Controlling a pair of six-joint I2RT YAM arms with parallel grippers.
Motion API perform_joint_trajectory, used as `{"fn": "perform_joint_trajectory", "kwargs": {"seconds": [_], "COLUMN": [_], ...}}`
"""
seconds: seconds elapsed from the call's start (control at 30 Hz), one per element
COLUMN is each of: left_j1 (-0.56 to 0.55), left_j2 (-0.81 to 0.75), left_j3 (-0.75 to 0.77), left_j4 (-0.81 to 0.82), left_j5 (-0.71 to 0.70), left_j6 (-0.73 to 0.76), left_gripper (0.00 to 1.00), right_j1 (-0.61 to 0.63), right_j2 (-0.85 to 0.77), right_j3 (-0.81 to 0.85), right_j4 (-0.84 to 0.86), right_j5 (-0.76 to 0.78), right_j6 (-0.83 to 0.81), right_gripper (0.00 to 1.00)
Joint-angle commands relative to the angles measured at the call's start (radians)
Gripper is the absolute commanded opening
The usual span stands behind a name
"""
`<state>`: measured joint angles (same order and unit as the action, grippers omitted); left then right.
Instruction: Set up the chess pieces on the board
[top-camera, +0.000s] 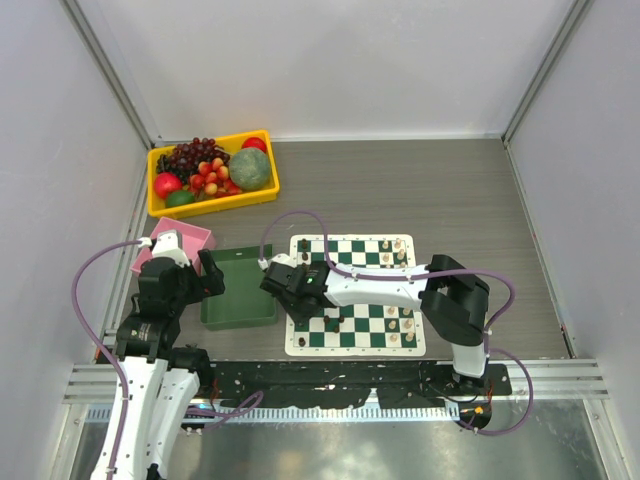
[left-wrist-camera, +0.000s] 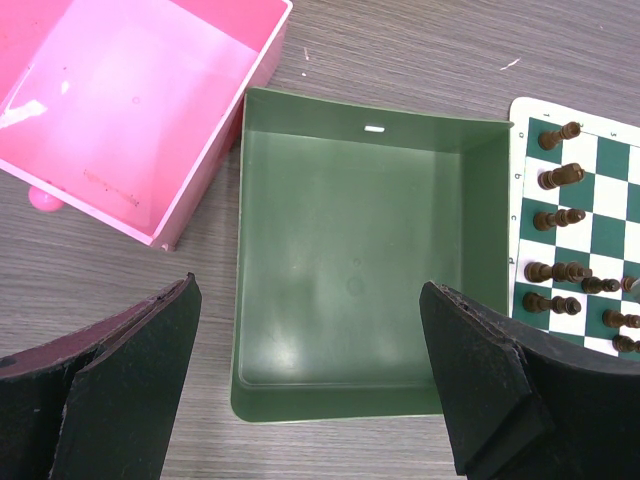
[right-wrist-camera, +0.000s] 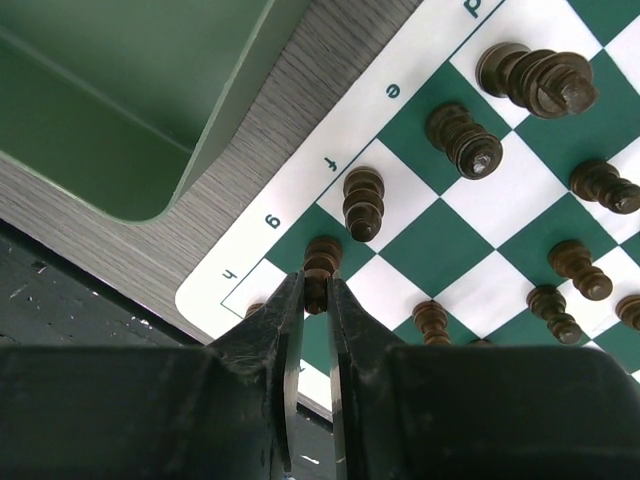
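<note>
The board (top-camera: 356, 350) is a green and white checked mat in front of the right arm. Dark brown chess pieces (right-wrist-camera: 465, 140) stand along its left side, and cream pieces (top-camera: 407, 325) along its right side. My right gripper (right-wrist-camera: 316, 290) is shut on a dark brown piece (right-wrist-camera: 321, 258), which is upright over the board's near-left corner by the letter g. In the top view the right gripper (top-camera: 290, 290) is at the board's left edge. My left gripper (left-wrist-camera: 310, 380) is open and empty above the left edge of the green tray (left-wrist-camera: 350, 270).
The green tray (top-camera: 238, 288) lies just left of the board, with a pink box (top-camera: 180, 243) further left. A yellow bin (top-camera: 212, 172) of fruit stands at the back left. The black rail runs along the table's near edge.
</note>
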<state>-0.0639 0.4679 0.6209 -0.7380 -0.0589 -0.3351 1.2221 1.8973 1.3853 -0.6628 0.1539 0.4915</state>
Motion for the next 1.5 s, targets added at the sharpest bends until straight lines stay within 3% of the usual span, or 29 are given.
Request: {"fn": "perform_joint_trajectory", "kwargs": {"seconds": [0.0, 0.43, 0.8, 1.13, 1.47], "left_j1": [0.003, 0.003, 0.003, 0.001, 0.003], "left_j2": [-0.008, -0.005, -0.006, -0.012, -0.011], "left_j3": [0.007, 0.007, 0.007, 0.007, 0.007], "left_j4": [0.023, 0.023, 0.023, 0.023, 0.023], "left_j5": [0.004, 0.007, 0.010, 0.010, 0.008], "left_j6": [-0.001, -0.001, -0.001, -0.001, -0.001], "left_gripper": [0.99, 0.99, 0.99, 0.99, 0.99], "right_j1": [0.007, 0.007, -0.010, -0.022, -0.041], "right_j2": [-0.018, -0.029, -0.112, -0.041, 0.013], "right_j3": [0.012, 0.021, 0.029, 0.063, 0.096], "right_j4": [0.006, 0.005, 0.015, 0.015, 0.017], "right_j5": [0.003, -0.007, 0.087, 0.090, 0.111], "right_j6": [-0.004, -0.014, 0.033, 0.051, 0.067], "right_gripper": [0.22, 0.38, 0.51, 0.51, 0.43]}}
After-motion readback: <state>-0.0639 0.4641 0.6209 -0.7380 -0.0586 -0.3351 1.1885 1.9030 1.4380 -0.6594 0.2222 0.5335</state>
